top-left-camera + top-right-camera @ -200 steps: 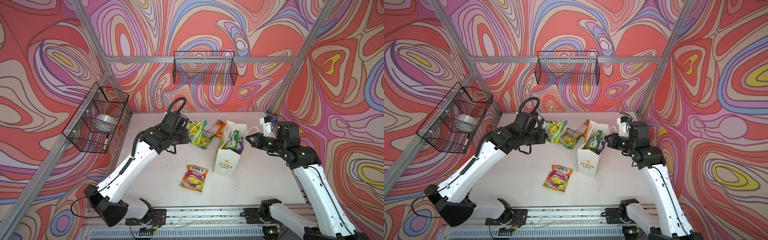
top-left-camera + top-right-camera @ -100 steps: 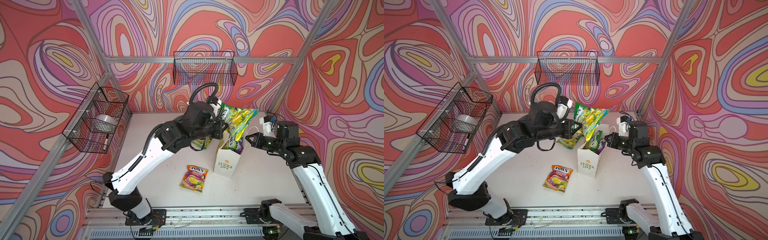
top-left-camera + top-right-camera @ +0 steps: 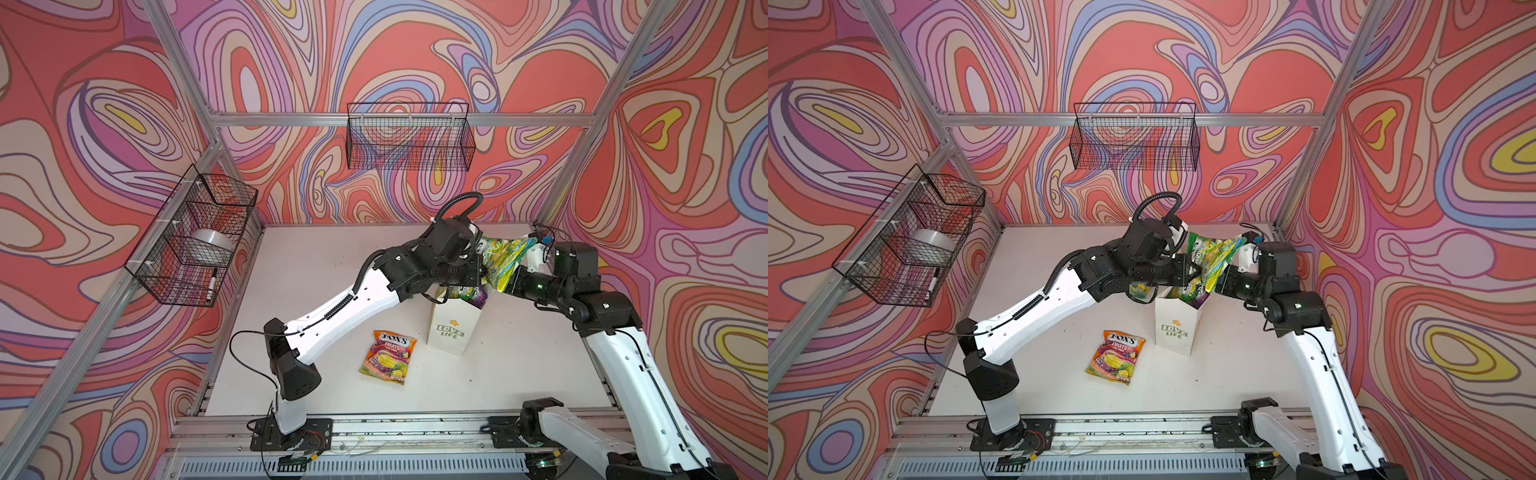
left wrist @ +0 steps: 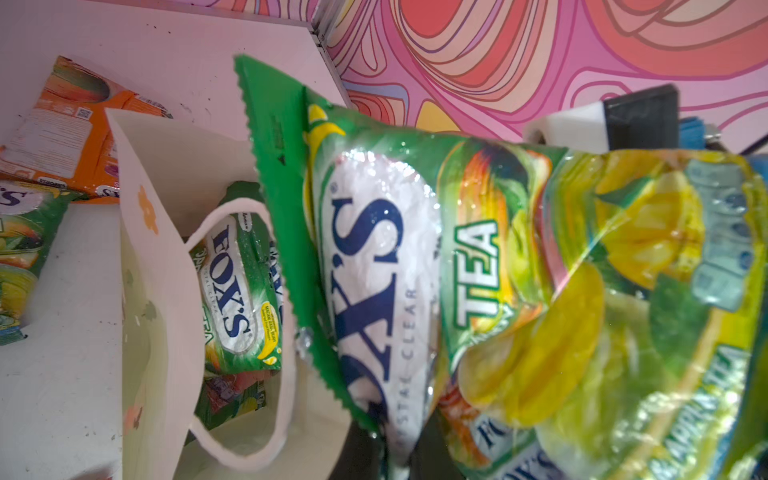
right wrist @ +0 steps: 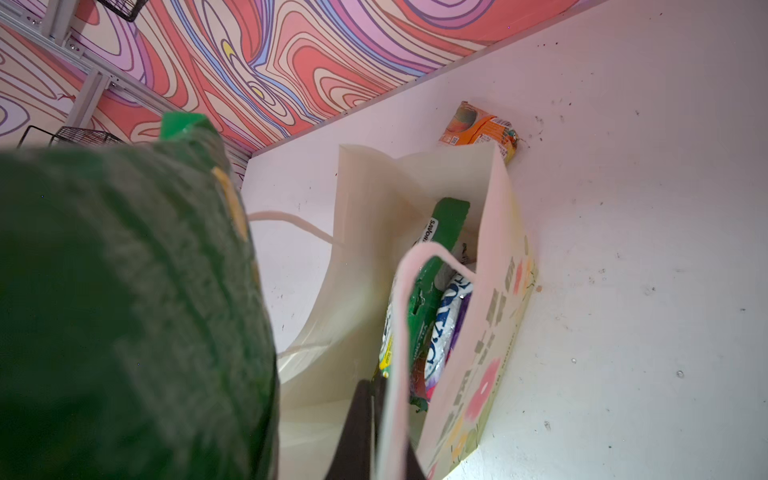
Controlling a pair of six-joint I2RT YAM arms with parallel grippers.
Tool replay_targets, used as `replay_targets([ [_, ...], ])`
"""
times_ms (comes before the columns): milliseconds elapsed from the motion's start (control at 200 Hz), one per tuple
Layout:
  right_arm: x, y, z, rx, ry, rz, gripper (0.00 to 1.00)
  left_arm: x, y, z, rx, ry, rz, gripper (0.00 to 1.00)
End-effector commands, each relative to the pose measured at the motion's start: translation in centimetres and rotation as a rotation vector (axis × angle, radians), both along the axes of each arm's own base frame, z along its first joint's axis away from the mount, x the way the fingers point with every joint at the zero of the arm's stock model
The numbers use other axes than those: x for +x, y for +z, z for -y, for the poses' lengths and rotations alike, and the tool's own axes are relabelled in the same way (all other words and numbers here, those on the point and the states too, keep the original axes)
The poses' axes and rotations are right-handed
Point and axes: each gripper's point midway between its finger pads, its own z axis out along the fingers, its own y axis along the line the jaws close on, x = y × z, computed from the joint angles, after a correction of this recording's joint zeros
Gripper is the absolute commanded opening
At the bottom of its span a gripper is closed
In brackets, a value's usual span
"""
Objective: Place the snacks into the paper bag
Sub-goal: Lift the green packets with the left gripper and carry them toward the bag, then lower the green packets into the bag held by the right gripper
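My left gripper [image 3: 484, 270] [image 4: 409, 465] is shut on green-yellow FOX'S snacks [image 3: 505, 262] [image 3: 1214, 259] [image 4: 374, 257], at least two packets, hanging just above the mouth of the white paper bag [image 3: 451, 328] [image 3: 1177, 328] [image 4: 158, 291]. More packets [image 4: 237, 291] [image 5: 440, 332] stand inside the bag. My right gripper [image 3: 509, 284] [image 5: 374, 436] is shut on the bag's white cord handle [image 5: 399, 332], at the bag's right rim. An orange FOX'S Fruits packet [image 3: 388, 356] [image 3: 1117, 357] lies flat on the table in front of the bag.
Behind the bag lie an orange packet [image 4: 70, 129] [image 5: 478, 129] and a green one [image 4: 20, 249]. A black wire basket [image 3: 195, 237] with a tape roll hangs on the left wall. Another basket [image 3: 409, 137] hangs on the back wall.
My left arm has lifted the green-yellow packets off the table behind the bag and swung them right, over the bag's mouth. The right arm and the bag have stayed put.
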Motion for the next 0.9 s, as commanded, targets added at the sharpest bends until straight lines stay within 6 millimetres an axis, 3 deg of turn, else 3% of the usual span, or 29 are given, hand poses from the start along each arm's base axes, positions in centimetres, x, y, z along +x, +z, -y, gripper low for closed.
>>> replay_targets([
  [0,-0.2,2.3,0.0,-0.002,0.008,0.08,0.0,2.0,-0.5,-1.4,0.027,0.095,0.028,0.07],
  [195,-0.4,2.7,0.1,-0.006,0.004,0.089,0.0,3.8,-3.4,-3.3,0.131,0.146,0.013,0.06],
  [556,-0.4,2.7,0.1,-0.004,0.002,0.088,0.0,5.4,-4.6,-5.5,0.397,0.19,0.141,0.07],
  [891,-0.3,3.0,0.2,-0.005,-0.002,0.093,0.0,5.9,-4.9,-6.1,0.685,0.203,0.335,0.07],
])
